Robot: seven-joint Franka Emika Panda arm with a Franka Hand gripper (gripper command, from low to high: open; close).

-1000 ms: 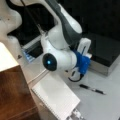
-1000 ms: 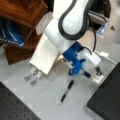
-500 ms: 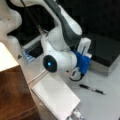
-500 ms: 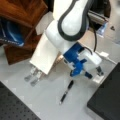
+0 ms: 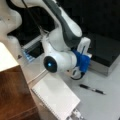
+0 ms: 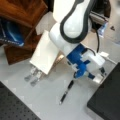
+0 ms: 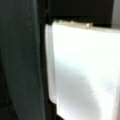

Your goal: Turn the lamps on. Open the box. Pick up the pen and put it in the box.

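The thin black pen (image 5: 92,89) lies flat on the grey table, also seen in a front view as the pen (image 6: 66,92). My gripper (image 6: 78,73), on its blue mount, hangs near the box, away from the pen; in a front view the gripper (image 5: 80,71) is up and to the left of the pen. Nothing shows between its fingers. The box (image 5: 105,53), with its black lid flat on grey sides, stands to the right, and the box (image 6: 107,100) fills a front view's bottom right corner. The wrist view shows only a pale surface and a dark band.
A white flat slab (image 5: 56,96) lies beside the arm, also seen as the slab (image 6: 46,52). A wooden block (image 5: 12,95) stands at a front view's left. A dark tray with blue inside (image 5: 27,54) sits behind the arm. Metal clips (image 6: 32,75) lie by the slab's corner.
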